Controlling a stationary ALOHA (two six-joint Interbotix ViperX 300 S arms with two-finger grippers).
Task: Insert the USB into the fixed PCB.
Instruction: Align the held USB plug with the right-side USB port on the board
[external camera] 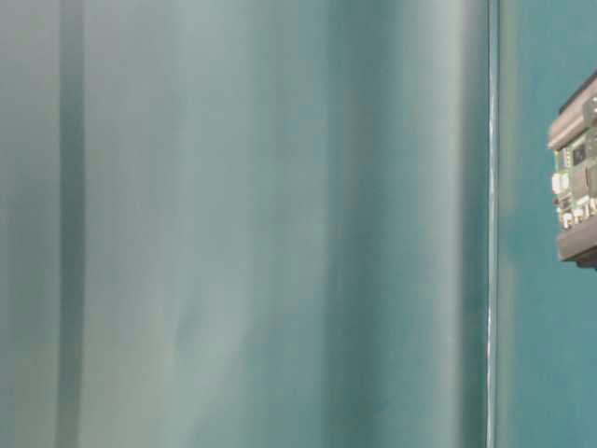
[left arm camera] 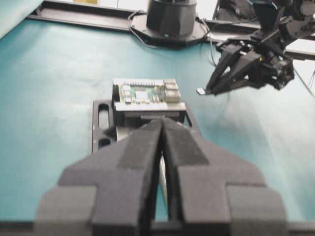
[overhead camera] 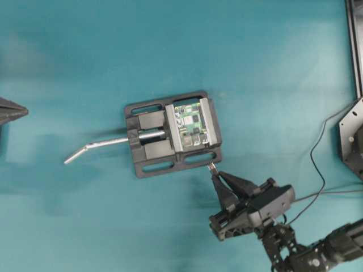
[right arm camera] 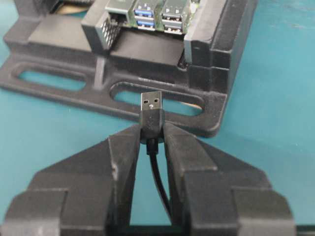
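The USB (right arm camera: 151, 102), a silver plug with a black collar, sticks out of my right gripper (right arm camera: 152, 132), which is shut on the collar. The plug points at the vise's near edge, a short way off the fixed PCB (right arm camera: 152, 14), whose blue ports face it. From overhead, the right gripper (overhead camera: 214, 173) holds the USB (overhead camera: 211, 167) just below the vise's lower right corner, apart from the green PCB (overhead camera: 190, 126). My left gripper (left arm camera: 162, 124) is shut and empty, hanging back at the far left (overhead camera: 25, 111). The PCB (left arm camera: 145, 92) lies beyond it.
The black vise (overhead camera: 150, 168) clamps the board, and its bent silver handle (overhead camera: 96, 146) juts to the left. The thin black cable (overhead camera: 317, 153) trails right toward an arm base (overhead camera: 351, 136). A dark frame rail (overhead camera: 354, 45) runs along the right edge.
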